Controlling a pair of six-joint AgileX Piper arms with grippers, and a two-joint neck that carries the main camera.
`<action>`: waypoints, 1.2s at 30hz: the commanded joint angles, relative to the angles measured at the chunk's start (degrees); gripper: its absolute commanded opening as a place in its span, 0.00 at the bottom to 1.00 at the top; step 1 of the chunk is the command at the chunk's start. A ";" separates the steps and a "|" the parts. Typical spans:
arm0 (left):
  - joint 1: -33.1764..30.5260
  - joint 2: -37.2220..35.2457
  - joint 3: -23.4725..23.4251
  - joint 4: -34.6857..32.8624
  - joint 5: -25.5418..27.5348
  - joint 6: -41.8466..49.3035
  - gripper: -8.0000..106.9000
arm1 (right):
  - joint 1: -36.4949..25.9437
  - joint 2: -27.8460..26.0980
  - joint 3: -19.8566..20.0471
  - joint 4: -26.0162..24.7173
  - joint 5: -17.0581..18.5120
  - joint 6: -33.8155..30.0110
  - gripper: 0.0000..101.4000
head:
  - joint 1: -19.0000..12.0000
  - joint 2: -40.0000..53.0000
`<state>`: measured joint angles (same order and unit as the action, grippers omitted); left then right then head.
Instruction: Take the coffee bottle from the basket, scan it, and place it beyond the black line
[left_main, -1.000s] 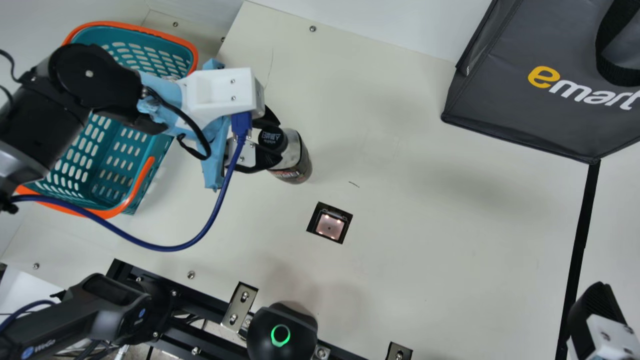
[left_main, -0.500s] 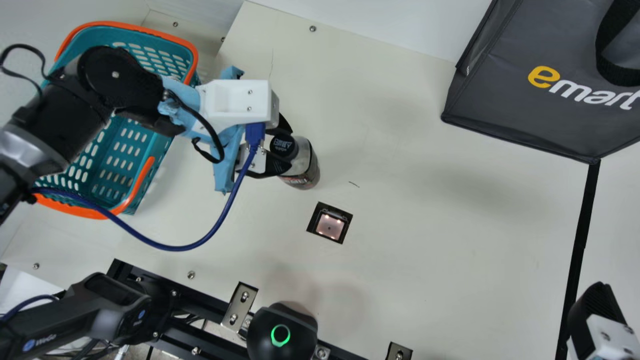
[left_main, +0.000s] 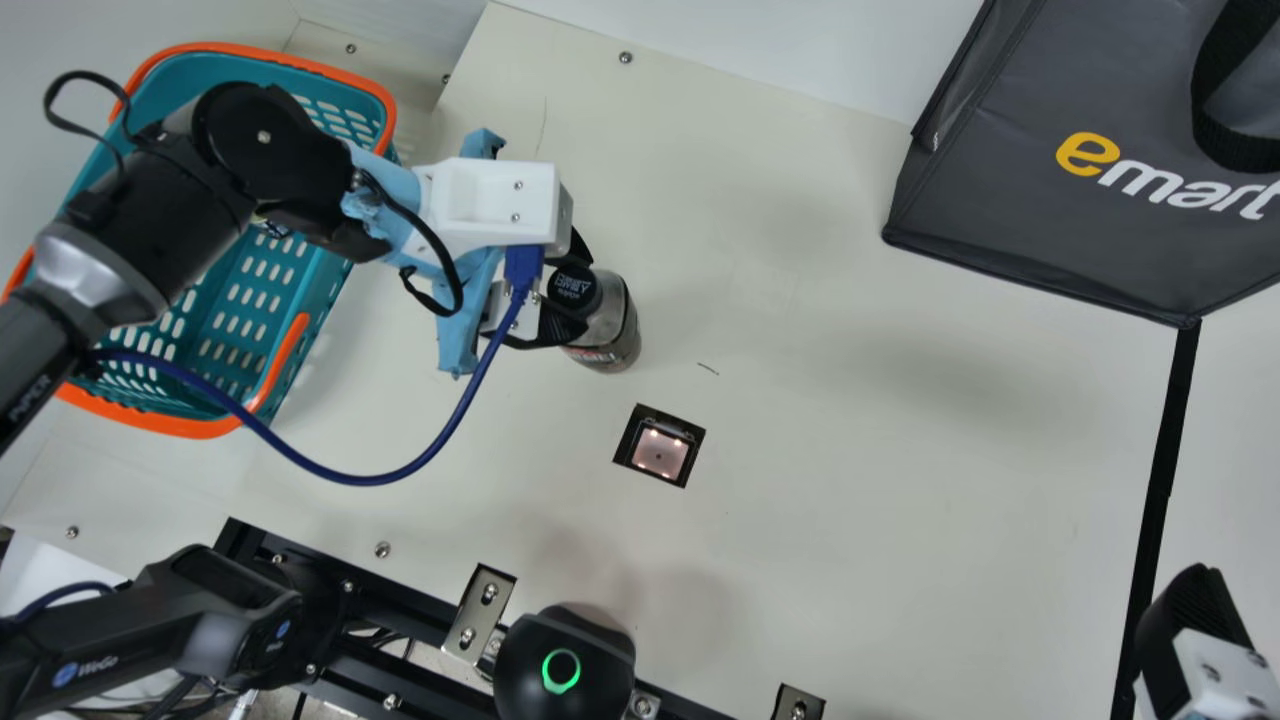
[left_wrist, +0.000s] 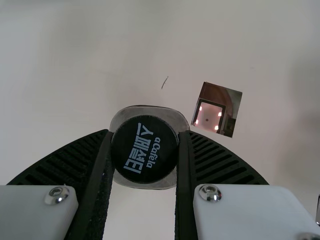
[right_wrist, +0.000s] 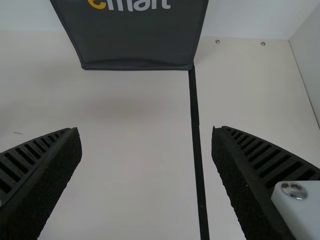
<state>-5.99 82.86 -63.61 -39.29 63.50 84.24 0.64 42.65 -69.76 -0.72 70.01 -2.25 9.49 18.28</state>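
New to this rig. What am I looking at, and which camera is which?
It's a two-armed robot working at a cream table. The main view looks down from a camera on the neck between the arms. The other two come from cameras on the wrists, each showing that arm's own jaws at the bottom edge.

On the main view's left is a teal basket with an orange rim. A small lit window, likely the scanner, is set into the table. Farther right are a dark bag and the black line.

The left arm has its jaws closed on the coffee bottle, by the cap, outside the basket. The right arm's jaws are open and hold nothing.
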 joint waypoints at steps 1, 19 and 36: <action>-0.23 0.20 -0.23 0.15 0.17 0.14 0.16 | 0.00 0.00 0.00 0.00 0.00 0.00 0.90 | -1.57 0.14; -3.12 0.72 -2.05 1.67 1.05 0.15 0.16 | 0.00 0.00 0.00 0.00 -0.06 0.00 0.90 | -1.57 0.14; -5.20 0.55 -1.67 2.71 0.35 -0.37 0.33 | 0.00 0.00 0.00 0.00 -0.06 0.00 0.90 | -1.57 0.14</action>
<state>-11.16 83.46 -65.37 -36.62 64.00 83.86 0.64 42.65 -69.76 -0.72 69.95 -2.25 9.49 18.28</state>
